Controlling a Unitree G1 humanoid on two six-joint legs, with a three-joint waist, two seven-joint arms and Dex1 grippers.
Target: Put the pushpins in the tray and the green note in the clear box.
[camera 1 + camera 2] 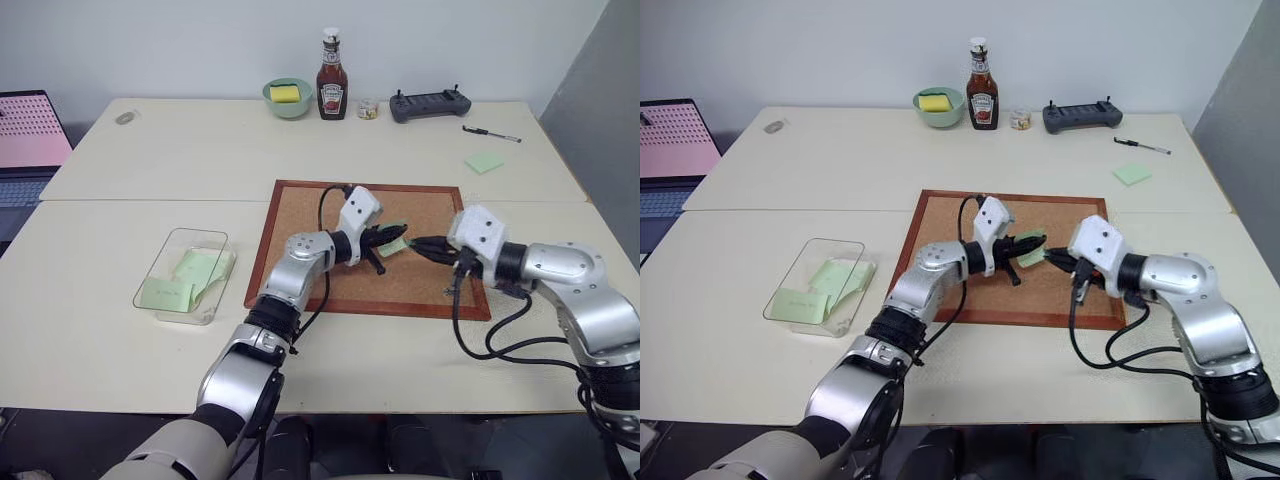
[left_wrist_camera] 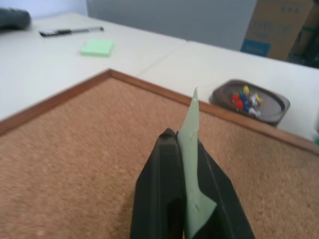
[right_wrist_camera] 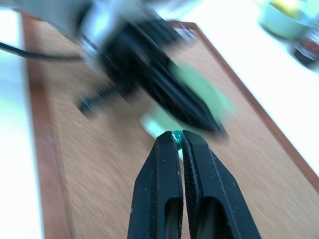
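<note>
**Note and pin lifted off the corkboard**

Pale tabletops (image 1: pixel 120 290) fill the room's foreground, with a framed corkboard (image 1: pixel 300 215) at centre. Just above it, at mid-frame, the left gripper (image 1: pixel 392 238) pinches the green note (image 2: pixel 192 119) edge-on between closed fingers. Facing it, the right gripper (image 3: pixel 178 135) is pressed together on a tiny green pushpin (image 3: pixel 176 134). The tray (image 2: pixel 276 102), already holding coloured pins, sits beyond the board's rim in the left wrist view. The clear box (image 1: pixel 218 240), with other green slips inside, lies at centre left. Judging by this, pin and note are separated; next the pin wants carrying to the tray, the note leftward to the box.
</note>
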